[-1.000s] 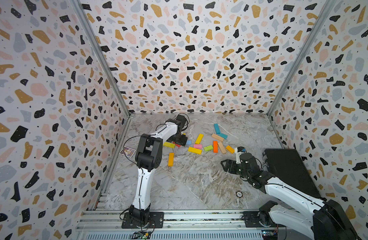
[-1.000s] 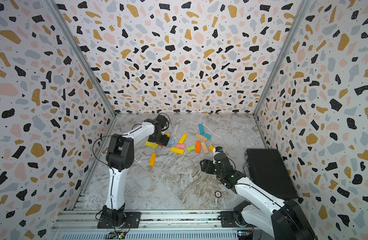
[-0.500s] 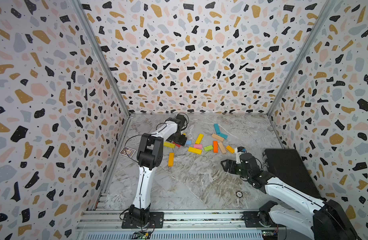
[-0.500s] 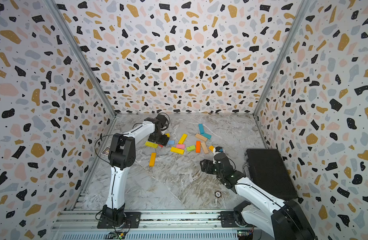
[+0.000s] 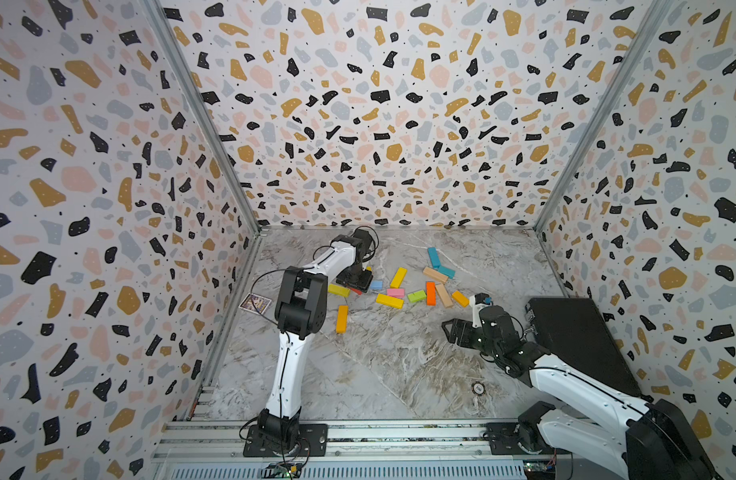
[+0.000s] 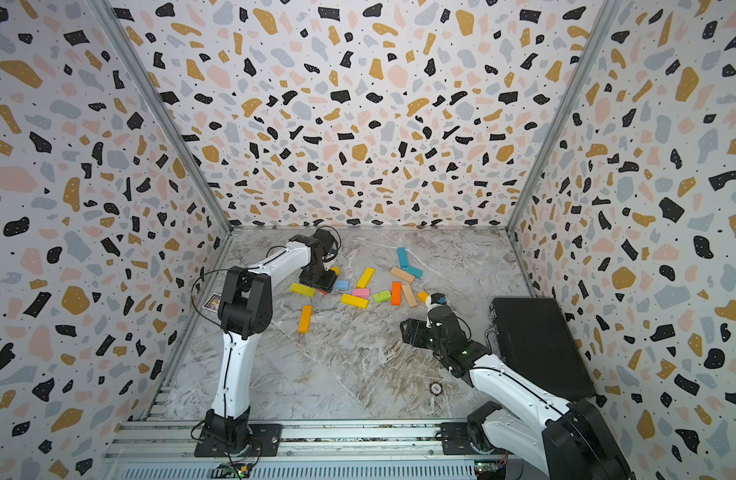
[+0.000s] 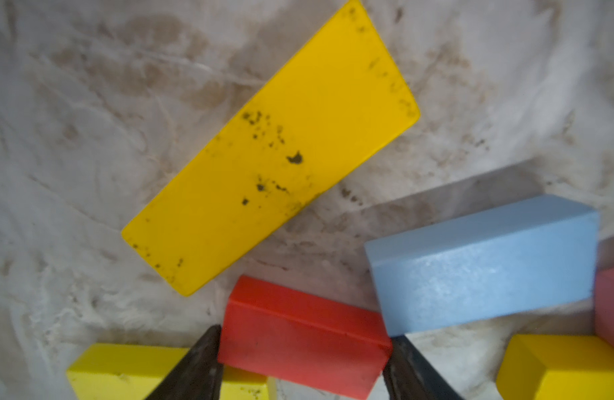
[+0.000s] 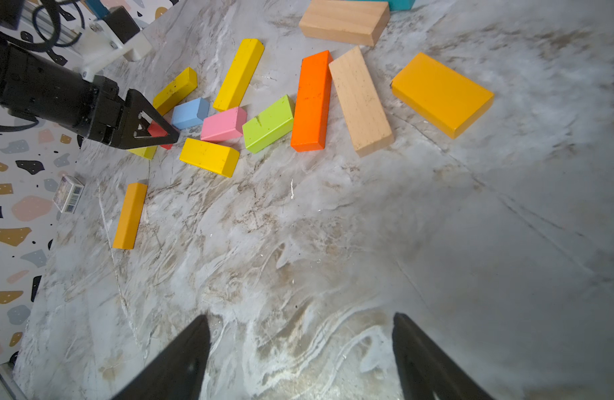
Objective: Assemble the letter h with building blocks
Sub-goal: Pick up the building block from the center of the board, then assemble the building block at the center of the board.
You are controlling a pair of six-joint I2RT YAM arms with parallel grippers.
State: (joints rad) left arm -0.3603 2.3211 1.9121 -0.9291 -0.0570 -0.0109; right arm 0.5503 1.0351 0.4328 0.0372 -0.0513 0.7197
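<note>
The building blocks [image 5: 389, 301] lie scattered across the far half of the marble floor: yellow, orange, pink, green, light blue, tan and teal bars. My left gripper [image 7: 305, 336] is down among them at the left end, closing on a short red block [image 7: 309, 311], one finger on each end. Touching the red block are a light blue block [image 7: 482, 266] and a yellow one [image 7: 118, 370]; a flat yellow bar [image 7: 274, 149] lies just beyond. In both top views the left gripper [image 5: 355, 284] hides most of the red block. My right gripper [image 8: 300, 316] hovers open over bare floor, nearer than the orange bar [image 8: 312, 100].
A printed card [image 5: 255, 303] lies by the left wall. A black case [image 5: 582, 340] sits at the right, beside the right arm. A long orange-yellow bar [image 5: 341, 318] lies apart, nearer than the pile. A small round disc [image 5: 478, 388] lies on the near floor.
The left gripper's jaws have closed in around the red block. Both arms have stayed almost where they were.
</note>
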